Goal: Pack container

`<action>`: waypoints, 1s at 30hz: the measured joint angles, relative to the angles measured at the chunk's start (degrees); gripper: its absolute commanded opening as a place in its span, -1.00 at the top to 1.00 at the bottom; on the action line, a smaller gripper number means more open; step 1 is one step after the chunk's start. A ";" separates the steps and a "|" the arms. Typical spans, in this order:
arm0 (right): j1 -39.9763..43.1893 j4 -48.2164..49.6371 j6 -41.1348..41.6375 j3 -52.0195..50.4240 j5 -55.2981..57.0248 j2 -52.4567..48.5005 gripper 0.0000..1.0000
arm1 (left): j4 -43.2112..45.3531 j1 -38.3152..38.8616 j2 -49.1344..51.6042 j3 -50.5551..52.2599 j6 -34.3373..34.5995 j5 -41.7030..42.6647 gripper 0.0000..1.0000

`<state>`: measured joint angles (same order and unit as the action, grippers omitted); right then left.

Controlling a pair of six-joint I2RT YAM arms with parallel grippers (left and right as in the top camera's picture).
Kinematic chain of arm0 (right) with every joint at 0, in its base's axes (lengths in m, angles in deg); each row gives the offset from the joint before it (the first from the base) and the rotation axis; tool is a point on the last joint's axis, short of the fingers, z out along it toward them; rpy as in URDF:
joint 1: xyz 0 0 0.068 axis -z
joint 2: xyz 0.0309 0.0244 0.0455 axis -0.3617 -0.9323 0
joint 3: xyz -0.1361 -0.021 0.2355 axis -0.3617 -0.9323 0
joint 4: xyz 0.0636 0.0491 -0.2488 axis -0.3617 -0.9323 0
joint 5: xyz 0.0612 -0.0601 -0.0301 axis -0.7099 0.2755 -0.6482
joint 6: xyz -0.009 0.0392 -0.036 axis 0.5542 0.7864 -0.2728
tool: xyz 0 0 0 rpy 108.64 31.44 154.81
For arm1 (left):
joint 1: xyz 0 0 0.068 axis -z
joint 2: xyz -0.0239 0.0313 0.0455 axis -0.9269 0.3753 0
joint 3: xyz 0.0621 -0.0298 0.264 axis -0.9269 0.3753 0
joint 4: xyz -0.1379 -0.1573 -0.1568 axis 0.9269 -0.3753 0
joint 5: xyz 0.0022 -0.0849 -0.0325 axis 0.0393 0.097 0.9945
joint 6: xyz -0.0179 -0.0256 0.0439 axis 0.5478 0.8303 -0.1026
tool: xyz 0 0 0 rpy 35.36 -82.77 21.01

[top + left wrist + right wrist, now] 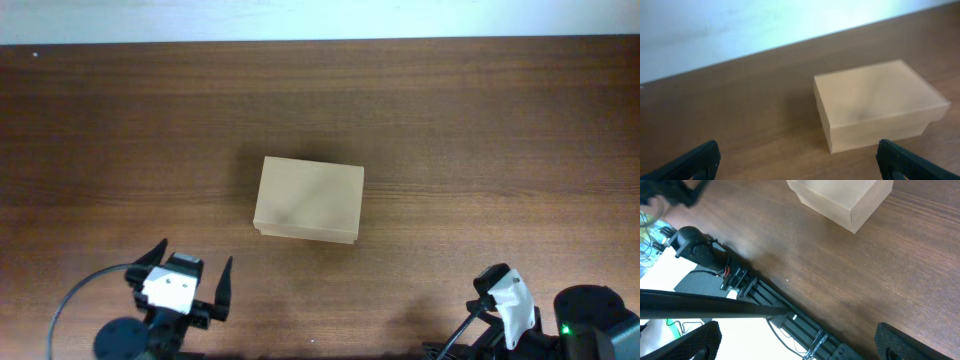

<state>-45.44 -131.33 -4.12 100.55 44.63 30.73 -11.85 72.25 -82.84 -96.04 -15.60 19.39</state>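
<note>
1. Brown wood-grain table [480, 130] is seen under everything; one table is counted, and its surface fills most of the overhead view.
2. Tan cardboard, the container [309, 200] is set on the table with its lid closed; one is counted. Its long axis is laid across the reach of both arms. No pens, tape or other contents are shown.
3. From the left gripper [190, 280] the container is found ahead and slightly to the right, near but apart. The left fingers [700, 157] are spread wide and nothing is held.
4. From the right gripper [795, 340] the container [840, 200] is found ahead and well to the left, farther off. Its fingers are also spread, with nothing between them.
5. The left arm is judged the nearer, so the lid would most easily be reached from that side.
</note>
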 measured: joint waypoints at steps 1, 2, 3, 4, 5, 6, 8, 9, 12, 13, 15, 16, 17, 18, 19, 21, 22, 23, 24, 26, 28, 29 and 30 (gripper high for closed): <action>0.00 0.00 -0.02 0.00 0.02 0.00 -0.98 | 1.31 0.00 -0.55 1.97 -0.11 0.00 -0.99; 0.00 0.00 0.02 0.00 0.11 0.00 -0.98 | 2.47 0.00 -1.09 3.85 -0.11 0.00 -0.99; 0.00 0.02 0.02 0.00 0.13 0.00 -0.99 | 3.43 0.00 -1.60 5.60 -0.11 0.00 -0.99; 0.00 0.00 -0.04 0.00 0.15 0.00 -0.98 | 4.46 0.00 -2.14 7.28 -0.09 0.00 -0.99; 0.00 0.02 -0.02 0.00 0.15 0.00 -0.99 | 5.07 0.00 -2.58 8.55 -0.04 0.00 -0.99; 0.00 0.00 0.00 0.00 0.15 0.00 -0.98 | 5.75 0.00 -3.10 9.97 0.00 0.00 -0.99; 0.00 0.02 0.00 0.00 0.15 0.00 -0.98 | 7.17 0.00 -4.24 12.66 0.42 0.00 -0.99; 0.00 0.02 0.00 0.00 0.15 0.00 -0.98 | 7.74 0.00 -4.74 13.86 0.63 0.00 -0.99; 0.00 0.00 0.00 0.00 0.17 0.00 -0.98 | 9.81 0.00 -5.22 16.81 1.51 0.00 -0.99; 0.00 0.00 0.02 0.00 0.17 0.00 -0.98 | 10.58 0.00 -5.27 17.66 1.88 0.00 -0.99; 0.00 0.00 0.02 0.00 0.17 0.00 -0.98 | 11.96 0.00 -5.27 19.19 2.62 0.00 -0.99; 0.00 0.00 0.00 0.00 0.15 0.00 -0.98 | 12.00 0.00 -5.27 19.74 2.82 0.00 -0.99; 0.00 0.00 0.02 0.00 0.15 0.00 -0.98 | 12.00 0.00 -5.27 20.17 3.04 0.00 -0.99; 0.00 0.00 0.00 0.00 0.15 0.00 -0.98 | 12.00 0.00 -5.27 20.35 3.19 0.00 -0.99; 0.00 0.00 0.00 0.00 0.17 0.00 -0.98 | 12.00 0.00 -5.27 20.37 3.41 0.00 -0.99; 0.00 0.00 0.02 0.00 0.17 0.00 -0.99 | 12.20 0.00 -5.27 20.37 3.65 0.00 -0.99; 0.00 0.00 0.02 0.00 0.15 0.00 -0.98 | 12.17 0.00 -5.27 20.37 3.80 0.00 -0.99; 0.00 0.00 0.00 0.00 0.17 0.00 -0.98 | 12.17 0.00 -5.27 20.37 3.82 0.00 -0.99; 0.00 0.00 0.02 0.00 0.17 0.00 -0.98 | 12.17 0.00 -5.27 20.37 3.82 0.00 -0.99; 0.00 0.00 0.00 0.00 0.17 0.00 -0.98 | 12.17 0.00 -5.27 20.37 3.85 0.00 -0.99; 0.00 0.00 0.02 0.00 0.17 0.00 -0.98 | 12.17 0.00 -5.27 20.37 3.85 0.00 -0.99; 0.00 0.00 0.04 0.00 0.17 0.00 -0.98 | 12.17 0.00 -5.27 20.37 3.85 0.00 -0.99; 0.00 0.00 0.00 0.00 0.17 0.00 -0.98 | 12.17 0.00 -5.27 20.37 3.85 0.00 -0.99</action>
<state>-45.44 -131.33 -4.12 100.55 44.80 30.73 0.32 72.25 -88.11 -75.67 -11.75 19.39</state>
